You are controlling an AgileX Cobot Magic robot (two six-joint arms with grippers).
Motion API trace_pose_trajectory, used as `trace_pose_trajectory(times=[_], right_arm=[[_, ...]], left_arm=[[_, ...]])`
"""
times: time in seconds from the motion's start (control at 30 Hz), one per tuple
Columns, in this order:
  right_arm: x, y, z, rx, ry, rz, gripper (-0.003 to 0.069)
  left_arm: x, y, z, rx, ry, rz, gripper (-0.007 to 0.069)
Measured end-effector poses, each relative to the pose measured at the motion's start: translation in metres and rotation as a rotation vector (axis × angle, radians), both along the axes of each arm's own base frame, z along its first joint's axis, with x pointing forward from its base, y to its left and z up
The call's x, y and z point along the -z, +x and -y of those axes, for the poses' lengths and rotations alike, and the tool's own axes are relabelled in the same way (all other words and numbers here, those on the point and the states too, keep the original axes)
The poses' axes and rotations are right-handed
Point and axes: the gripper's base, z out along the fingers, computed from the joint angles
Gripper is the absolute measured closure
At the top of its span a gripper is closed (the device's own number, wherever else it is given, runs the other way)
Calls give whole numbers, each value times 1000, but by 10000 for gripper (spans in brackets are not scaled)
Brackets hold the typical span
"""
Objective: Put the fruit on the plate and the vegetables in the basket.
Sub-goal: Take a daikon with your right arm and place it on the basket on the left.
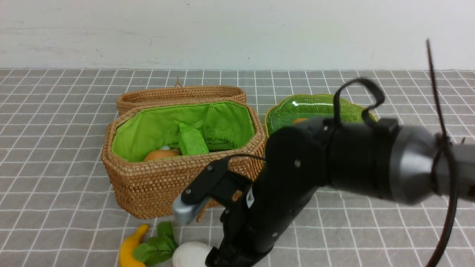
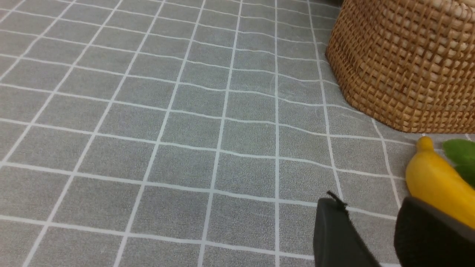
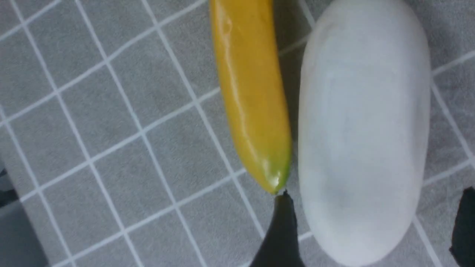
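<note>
Down at the near side of the counter (image 1: 55, 207), the right hand (image 3: 374, 193) is spread wide over the white radish (image 3: 363, 129). One dark finger (image 3: 280, 230) sits in the slot between radish and banana (image 3: 248, 92), the other stands clear of the radish's far flank. It has nothing gripped. Banana and radish lie side by side, almost touching.

The left hand (image 2: 371, 207) hovers just beside the banana, fingers apart and empty.

Further back stands the basket (image 1: 156, 185), with the potato (image 1: 161, 154) and the green gourd (image 1: 193, 141) inside. Its lid (image 1: 182, 94) lies behind it. Toward the far right sits the plate (image 1: 308, 107), holding an orange piece (image 1: 298, 120) half hidden by the right arm (image 1: 352, 159).
</note>
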Motion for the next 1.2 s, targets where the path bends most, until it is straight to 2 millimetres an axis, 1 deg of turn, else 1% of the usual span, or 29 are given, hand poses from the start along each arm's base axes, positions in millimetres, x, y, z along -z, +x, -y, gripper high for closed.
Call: trace_pose_trajectory(times=[0.17,0.2,0.27,0.3,0.33,0.37,0.4,0.47,0.5,0.57,0.6,0.63,0.67,0.7,0.77,0.8,0.83,0.87,0.9,1.0,1.13,1.17,1.2], right_arm=[[23,3,-3,20,-8,24,105],[24,3,-3,20,-10,22,107],[31,4,-4,21,-24,10,130],[32,4,-4,21,-25,8,133],[34,4,-4,21,-29,4,165],[34,4,-4,21,-29,4,169],[34,4,-4,20,-30,2,200],[32,4,-4,20,-26,5,221],[30,4,-4,19,-24,5,246],[25,3,-3,17,-19,5,313],[21,2,-2,15,-15,8,421],[20,1,-2,15,-13,9,442],[18,1,-2,14,-10,11,522],[14,0,0,13,-6,15,624],[4,0,5,19,6,22,671],[4,0,5,19,6,22,671],[-9,2,11,34,29,42,676],[-13,2,14,38,35,47,676],[-14,2,15,40,38,49,676],[-26,2,22,47,49,60,676],[-29,-2,19,15,53,70,662],[-29,-5,17,3,52,69,654],[-29,-12,11,-26,50,73,631]], left_arm=[[0,0,0,0,0,0,386],[0,0,0,0,0,0,386],[0,0,0,0,0,0,386],[0,0,0,0,0,0,386],[0,0,0,0,0,0,386],[0,0,0,0,0,0,386],[0,0,0,0,0,0,386],[0,0,0,0,0,0,386],[0,0,0,0,0,0,386],[0,0,0,0,0,0,386],[0,0,0,0,0,0,386],[0,0,0,0,0,0,386],[0,0,0,0,0,0,386],[0,0,0,0,0,0,386],[0,0,0,0,0,0,386],[0,0,0,0,0,0,386],[0,0,0,0,0,0,386],[0,0,0,0,0,0,386],[0,0,0,0,0,0,386],[0,0,0,0,0,0,386],[0,0,0,0,0,0,386],[0,0,0,0,0,0,386],[0,0,0,0,0,0,386]])
